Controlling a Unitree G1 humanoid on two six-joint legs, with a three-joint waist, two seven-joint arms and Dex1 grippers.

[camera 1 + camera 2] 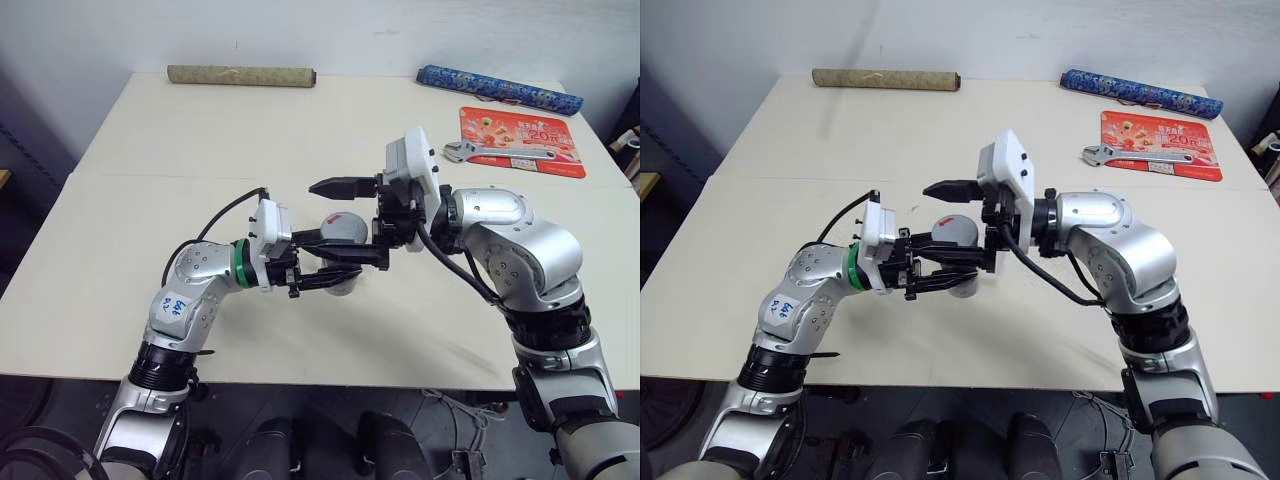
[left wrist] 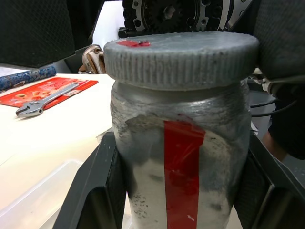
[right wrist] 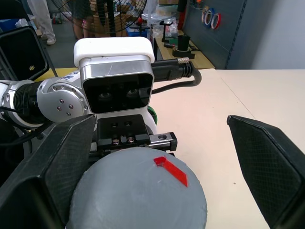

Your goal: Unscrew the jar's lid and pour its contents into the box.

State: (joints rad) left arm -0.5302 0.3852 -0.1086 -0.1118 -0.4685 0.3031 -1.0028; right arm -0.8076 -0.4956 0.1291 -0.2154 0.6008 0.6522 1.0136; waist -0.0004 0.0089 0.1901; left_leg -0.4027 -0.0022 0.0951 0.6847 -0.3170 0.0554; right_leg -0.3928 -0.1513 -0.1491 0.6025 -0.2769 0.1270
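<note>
Cream desk (image 1: pixel 150 250) against a white wall; along the far edge lie a brownish rolled mat (image 1: pixel 240 75) and a blue patterned roll (image 1: pixel 498 88), with a red flat packet (image 1: pixel 520 140) at the far right and a wrench (image 1: pixel 497 152) lying on it.

Jar (image 2: pixel 183 162) is held up off the desk in front of the robot, clamped by the left end effector (image 1: pixel 335 262), fingers tight on opposite sides of the body just under the lid. Lid (image 2: pixel 181 57) still screwed on, grey, ribbed round the rim, small red mark on top. Red strip label runs down the jar wall. Contents can't be made out through the clouded wall.

Right end effector (image 1: pixel 345 215) spread wide, one finger above the lid and one below, straddling it, not closed on it yet. Right wrist view looks straight onto the lid top (image 3: pixel 138 191), fingers well apart either side.

Box: corner of a clear shallow tray (image 2: pixel 43 195) sits on the desk under the jar in the left wrist view, probably it.

Handling, my read: jar small and light, rigid; smooth wall likely slippery, so the grip on the body must hold against twisting. Take the lid by its ribbed rim, fingers on opposite sides, centred. Off-centre pinch could slip or cock the jar in the left grip.
</note>
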